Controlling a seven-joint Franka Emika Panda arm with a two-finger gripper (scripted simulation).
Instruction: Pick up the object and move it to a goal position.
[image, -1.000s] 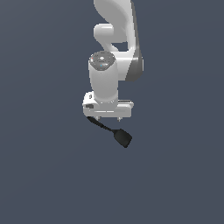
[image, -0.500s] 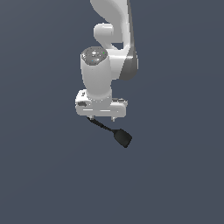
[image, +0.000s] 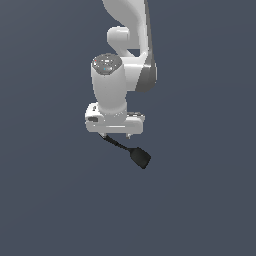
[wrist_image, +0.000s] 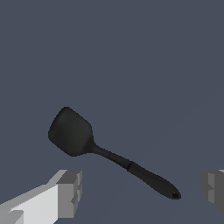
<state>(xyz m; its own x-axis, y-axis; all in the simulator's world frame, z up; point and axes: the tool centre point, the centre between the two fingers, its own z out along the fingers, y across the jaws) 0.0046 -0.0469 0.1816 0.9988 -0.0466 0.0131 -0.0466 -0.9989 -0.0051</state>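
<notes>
Below the downward-pointing gripper (image: 116, 135), whose fingers (wrist_image: 70, 192) stand spread wide and empty, the black object (wrist_image: 100, 151) lies with its handle between them, seemingly lined up for pinching.

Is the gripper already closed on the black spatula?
No, in the wrist view the gripper is open, its fingers standing apart on either side of the black spatula.

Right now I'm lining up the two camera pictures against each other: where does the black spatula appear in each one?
Exterior view: the black spatula lies just below the white tool, its handle end under the tool and its head angled down toward the exterior view's right.
Wrist view: the spatula lies across the middle, its handle end between the two grey fingers.
Shared landmark: the tool's fingers, spread wide at either side of the handle.
</notes>
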